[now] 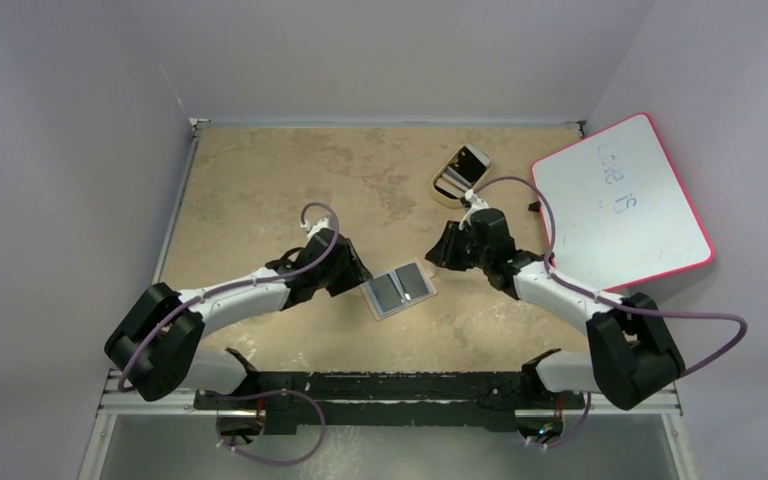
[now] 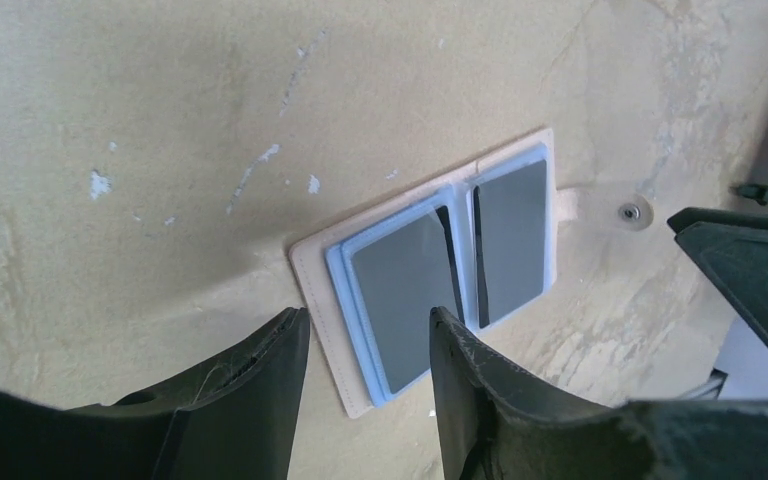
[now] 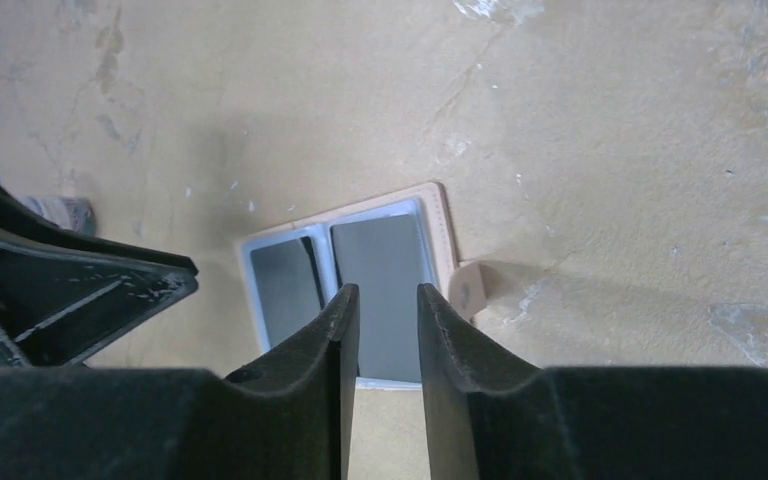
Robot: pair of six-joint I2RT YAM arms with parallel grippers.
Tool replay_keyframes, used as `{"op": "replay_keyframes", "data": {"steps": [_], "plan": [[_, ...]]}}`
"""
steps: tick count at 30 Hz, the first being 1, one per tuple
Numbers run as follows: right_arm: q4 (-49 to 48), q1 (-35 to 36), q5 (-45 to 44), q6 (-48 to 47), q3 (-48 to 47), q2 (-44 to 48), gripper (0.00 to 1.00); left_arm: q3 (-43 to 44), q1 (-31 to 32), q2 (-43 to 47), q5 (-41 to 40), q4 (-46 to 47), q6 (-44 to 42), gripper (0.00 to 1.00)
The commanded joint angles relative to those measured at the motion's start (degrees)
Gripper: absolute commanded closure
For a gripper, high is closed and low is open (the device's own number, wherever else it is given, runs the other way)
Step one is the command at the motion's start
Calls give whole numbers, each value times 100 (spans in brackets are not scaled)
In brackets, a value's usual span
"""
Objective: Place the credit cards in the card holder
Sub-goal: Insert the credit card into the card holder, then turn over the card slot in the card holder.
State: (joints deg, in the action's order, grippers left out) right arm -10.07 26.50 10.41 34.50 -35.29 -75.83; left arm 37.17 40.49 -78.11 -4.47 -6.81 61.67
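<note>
The tan card holder (image 1: 370,301) lies open flat on the table between my two grippers. A blue-edged grey card (image 2: 405,290) pocket covers its left panel, with a second blue edge showing under it. Another card (image 2: 510,235) pocket covers the right panel. The snap tab (image 2: 575,200) sticks out to the right. My left gripper (image 2: 370,335) hovers open over the holder's near left edge (image 2: 315,290), holding nothing. My right gripper (image 3: 387,298) stands open by a narrow gap above the right-hand pocket (image 3: 380,255), with nothing between its fingers.
A tan oval tray (image 1: 447,185) holding a white-edged slab sits at the back centre-right. A red-rimmed whiteboard (image 1: 620,200) lies at the right edge, close to the right arm. Grey walls bound the table on the left, back and right.
</note>
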Motion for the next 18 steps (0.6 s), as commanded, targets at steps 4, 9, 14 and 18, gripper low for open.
{"op": "replay_keyframes", "data": {"steps": [4, 9, 14, 18], "plan": [[210, 217, 123, -187, -465, -5, 62, -411, -42, -24, 640, 1473, 406, 53], [152, 303, 225, -391, -591, -417, 60, -693, -36, -280, 825, 2435, 893, 53], [144, 336, 285, -576, -647, -755, 60, -702, -26, -436, 649, 2467, 927, 53], [89, 337, 155, -600, -510, -983, 63, -742, -16, -539, 605, 2556, 909, 53]]}}
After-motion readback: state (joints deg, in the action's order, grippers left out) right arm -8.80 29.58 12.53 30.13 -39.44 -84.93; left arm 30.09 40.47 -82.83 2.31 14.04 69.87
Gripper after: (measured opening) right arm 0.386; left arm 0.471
